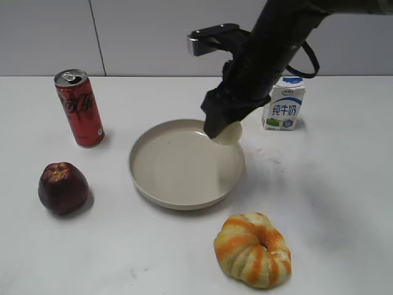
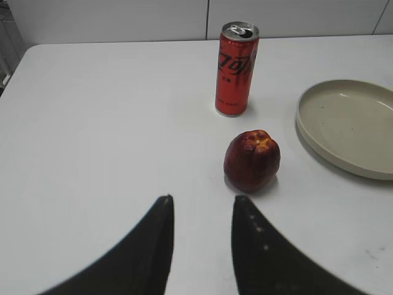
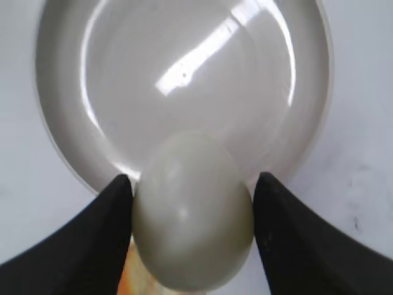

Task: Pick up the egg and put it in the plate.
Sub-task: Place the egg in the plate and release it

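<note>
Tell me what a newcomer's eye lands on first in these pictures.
First, the right gripper shut on the pale egg, held above the far right rim of the beige plate at mid-table. Next, the red cola can at the far left, with the dark red apple in front of it.

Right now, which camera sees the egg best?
The right wrist view: the egg fills it, held between the right gripper's fingers. The exterior view shows a sliver beneath the arm. The left wrist view misses it.

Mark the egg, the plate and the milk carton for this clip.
egg (image 3: 193,215): right wrist view, middle of its shell.
plate (image 1: 178,203): exterior view, near rim.
milk carton (image 1: 284,107): exterior view, front face.
</note>
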